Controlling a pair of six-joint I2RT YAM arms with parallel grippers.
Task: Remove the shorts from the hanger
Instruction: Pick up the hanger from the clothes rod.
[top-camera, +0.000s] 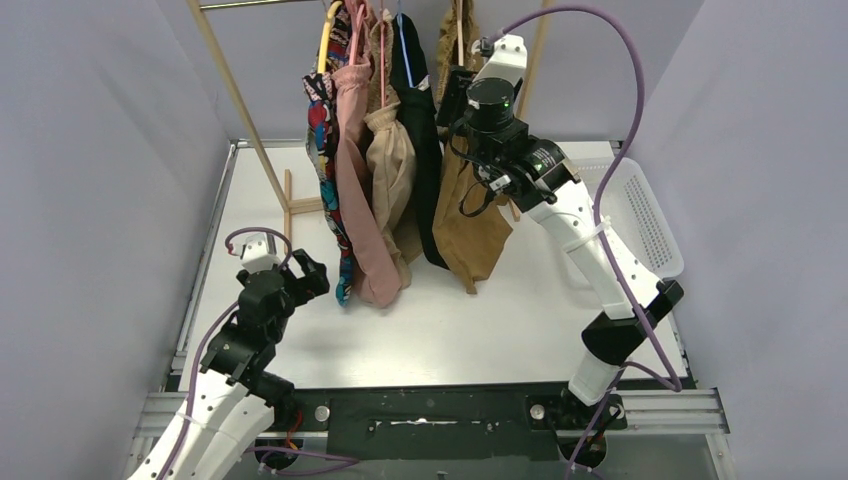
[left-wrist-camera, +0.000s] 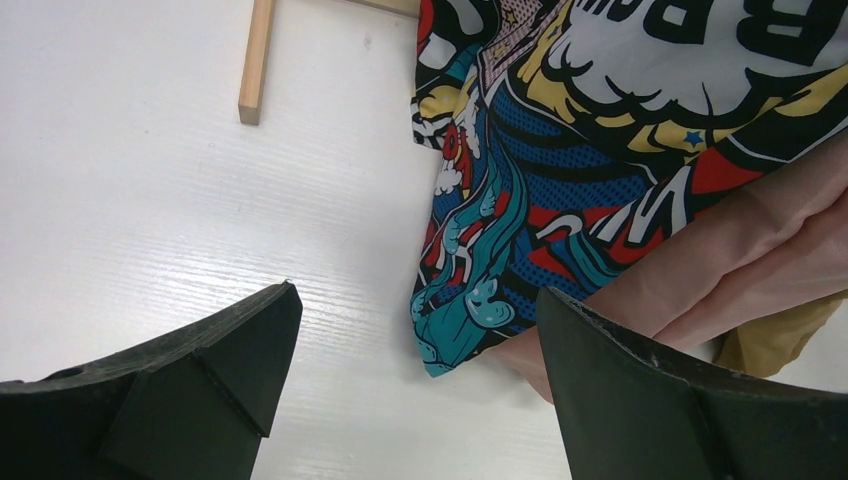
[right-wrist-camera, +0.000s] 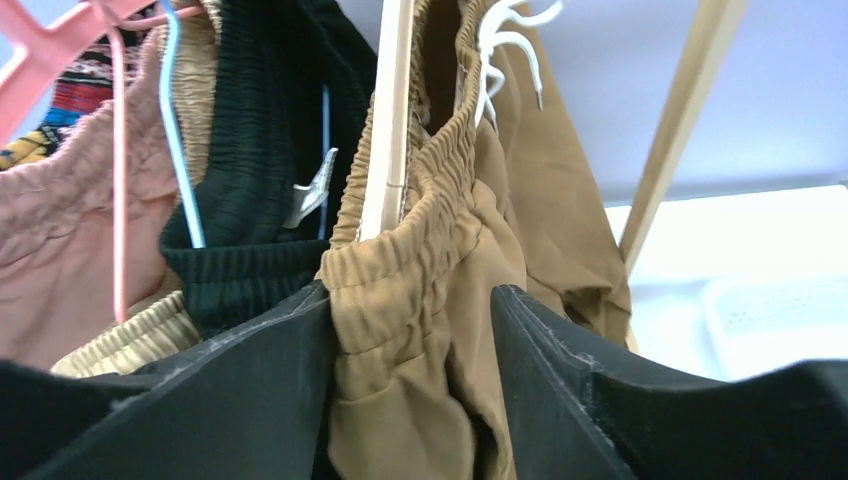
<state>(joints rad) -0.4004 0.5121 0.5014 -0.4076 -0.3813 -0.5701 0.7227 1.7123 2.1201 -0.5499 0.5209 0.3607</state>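
Observation:
Five shorts hang side by side on a rail at the back: comic print (top-camera: 325, 150), dusty pink (top-camera: 355, 200), beige (top-camera: 390, 160), black (top-camera: 420, 130) and tan-brown (top-camera: 470, 220). My right gripper (top-camera: 462, 95) is raised at the tan-brown pair's waist. In the right wrist view its jaws (right-wrist-camera: 410, 290) stand either side of the gathered tan waistband (right-wrist-camera: 420, 250), and cloth touches both fingers. That pair hangs on a wooden hanger (right-wrist-camera: 390, 120). My left gripper (top-camera: 310, 275) is low over the table and open (left-wrist-camera: 417, 295), just short of the comic print hem (left-wrist-camera: 470, 320), with nothing between its fingers.
A wooden rack with slanted legs (top-camera: 240, 100) carries the rail, and its foot (left-wrist-camera: 258, 60) lies on the white table. A white perforated basket (top-camera: 640, 215) stands at the right edge. Pink (right-wrist-camera: 60, 40) and blue (right-wrist-camera: 180, 150) hangers hold the neighbouring pairs. Grey walls enclose both sides.

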